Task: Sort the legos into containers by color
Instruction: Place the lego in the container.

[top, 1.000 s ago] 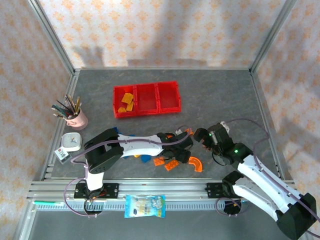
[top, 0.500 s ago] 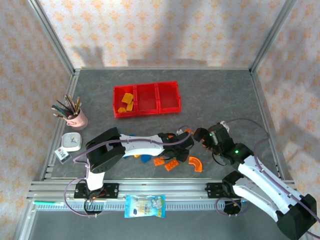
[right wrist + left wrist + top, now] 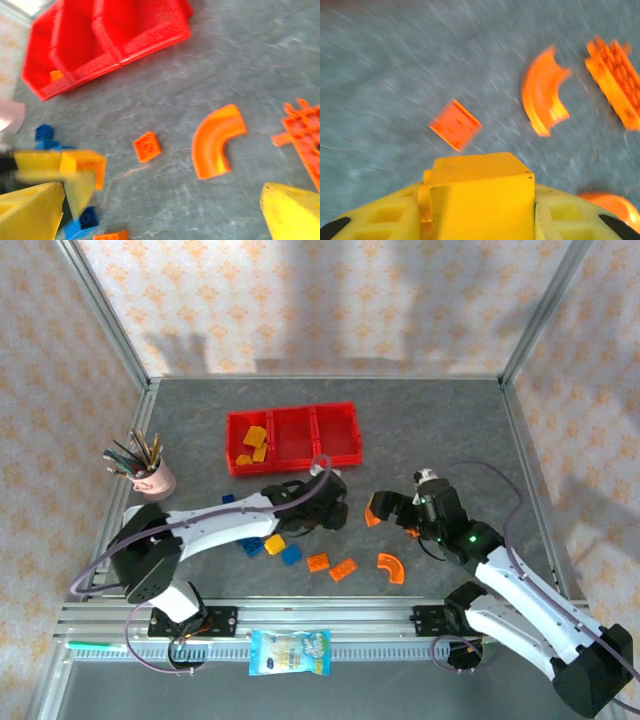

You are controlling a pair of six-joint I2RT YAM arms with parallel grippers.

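Left wrist view: a yellow lego [image 3: 480, 195] is gripped by the left hand [image 3: 322, 508], the right hand [image 3: 390, 508] is spread wide, and the lego should next be carried toward eleven o'clock into the containers' [image 3: 313, 437] left bin [image 3: 237, 430].

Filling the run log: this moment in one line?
left gripper: shut on yellow lego | right gripper: open | orange arc lego: loose on table

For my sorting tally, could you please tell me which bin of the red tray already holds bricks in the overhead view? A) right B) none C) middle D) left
D: yellow bricks lie in the left bin of the red tray, while its middle and right bins look bare.
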